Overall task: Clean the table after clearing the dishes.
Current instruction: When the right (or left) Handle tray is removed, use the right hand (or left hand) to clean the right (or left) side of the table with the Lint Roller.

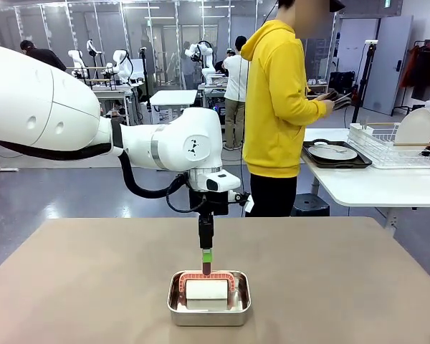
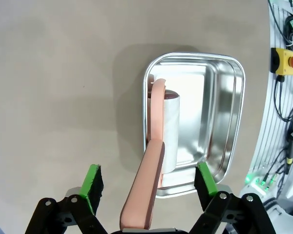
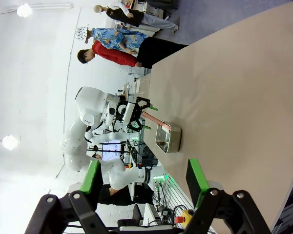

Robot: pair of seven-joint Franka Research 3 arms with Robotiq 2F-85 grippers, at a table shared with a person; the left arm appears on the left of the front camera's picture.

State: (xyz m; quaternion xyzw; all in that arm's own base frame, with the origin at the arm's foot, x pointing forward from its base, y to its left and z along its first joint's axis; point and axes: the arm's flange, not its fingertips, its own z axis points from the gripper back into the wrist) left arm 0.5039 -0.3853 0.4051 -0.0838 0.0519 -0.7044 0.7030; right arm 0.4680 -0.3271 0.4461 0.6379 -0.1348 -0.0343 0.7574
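Observation:
The tan table point(image 1: 93, 287) holds a small steel pan point(image 1: 178, 309) near its front middle. A cleaning roller point(image 1: 206, 289) with a white roll and a pink frame lies in the pan. My left gripper point(image 1: 206, 262) points straight down over it. In the left wrist view the roller's pink handle point(image 2: 149, 195) rises between the open left gripper point(image 2: 147, 169), whose green pads stand clear of it on both sides. My right gripper point(image 3: 144, 165) is open and holds nothing. One of the dishes point(image 1: 334, 153), a white plate on a dark tray, rests on the white side table point(image 1: 373, 188).
A person in a yellow hoodie point(image 1: 276, 107) stands at the far side, holding something dark and turned toward the side table. A white dish rack point(image 1: 387, 147) there holds an upright plate point(image 1: 416, 127). Bare tan top lies around the pan point(image 2: 224, 122).

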